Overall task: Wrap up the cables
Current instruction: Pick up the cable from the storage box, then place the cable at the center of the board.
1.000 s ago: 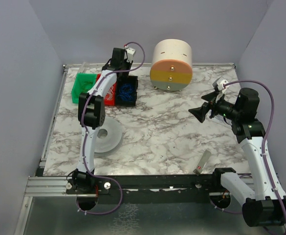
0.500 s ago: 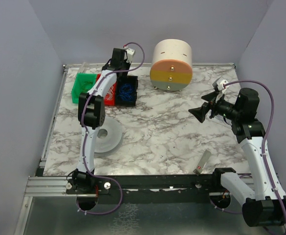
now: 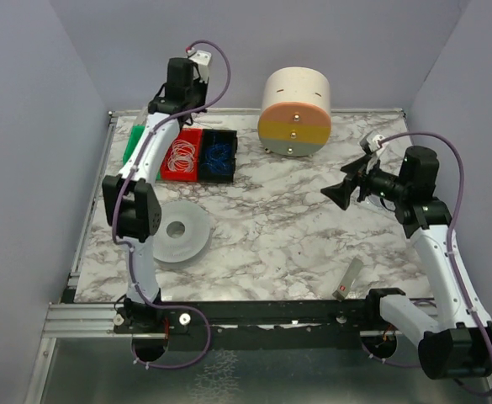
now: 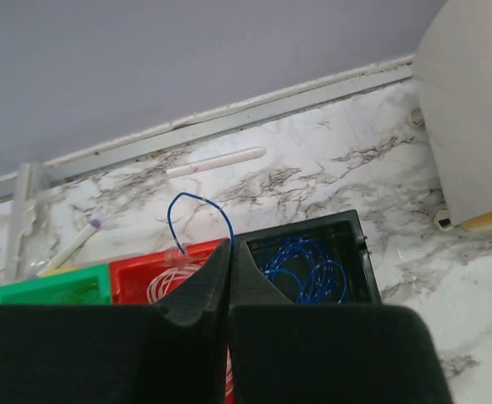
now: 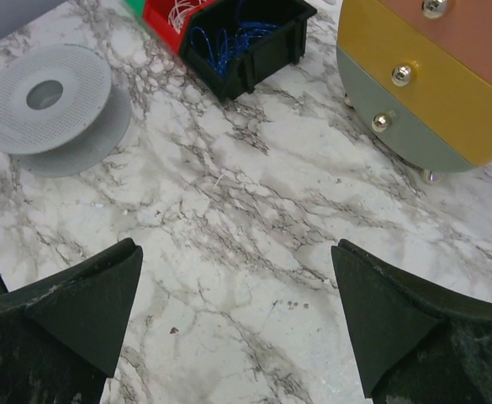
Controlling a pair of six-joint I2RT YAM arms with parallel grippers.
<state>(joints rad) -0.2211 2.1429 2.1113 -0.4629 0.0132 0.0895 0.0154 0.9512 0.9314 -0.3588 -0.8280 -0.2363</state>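
A: Where is the cable being held, and which way is it being pointed?

B: It is being pinched in the tightly closed jaws of the left gripper point(image 4: 230, 249), above the red bin point(image 4: 141, 273) and black bin point(image 4: 313, 224) at the far left of the table point(image 3: 262, 219). The cable point(image 4: 197, 199) is being carried as a narrow arch. It is being led up from the fingertips toward the back wall point(image 4: 187, 59), then bent leftward, with its free end being pointed down over the red bin.

A: How is it being seen?

B: As a hair-thin, smooth blue wire. More blue coils point(image 3: 219, 153) are being kept in the black bin.

A: What is being changed from a second ago?

B: The left arm point(image 3: 145, 160) is being raised and swung left, so the grey spool point(image 3: 193, 246) and white coils point(image 3: 181, 154) are being uncovered. The right gripper point(image 5: 233, 252) is being held wide open over the table, hardly shifted.
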